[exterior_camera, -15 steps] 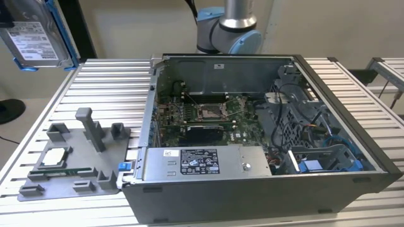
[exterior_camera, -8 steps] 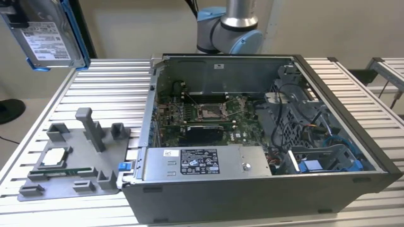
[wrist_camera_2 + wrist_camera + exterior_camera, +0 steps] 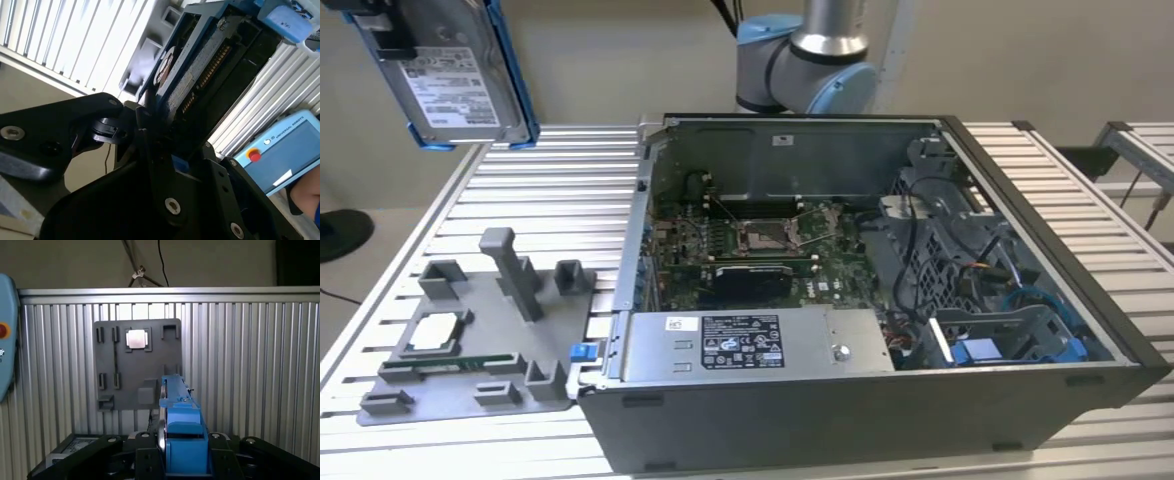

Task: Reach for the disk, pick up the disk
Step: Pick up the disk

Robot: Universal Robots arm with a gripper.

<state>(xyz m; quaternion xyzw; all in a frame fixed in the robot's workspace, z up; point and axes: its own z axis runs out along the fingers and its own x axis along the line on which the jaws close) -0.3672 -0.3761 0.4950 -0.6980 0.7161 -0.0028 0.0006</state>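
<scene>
The disk [image 3: 454, 80], silver-grey with a white label and a blue bracket round its edges, hangs upright high in the air at the exterior view's upper left, well above the table. My gripper [image 3: 380, 35] holds it from above at the frame corner. In the first wrist view the disk [image 3: 182, 435] stands edge-on with the black fingers [image 3: 142, 455] pressed on either side of it. The second wrist view looks along the disk's dark underside [image 3: 200, 65] out from the gripper body. The gripper is shut on the disk.
An open computer case [image 3: 881, 300] fills the middle of the slatted metal table [image 3: 547, 190]. On the exterior view's left lies a grey fixture plate [image 3: 467, 340] holding a small square chip [image 3: 438, 330]. The arm's base [image 3: 807, 60] rises behind the case. A blue teach pendant [image 3: 285, 150] rests nearby.
</scene>
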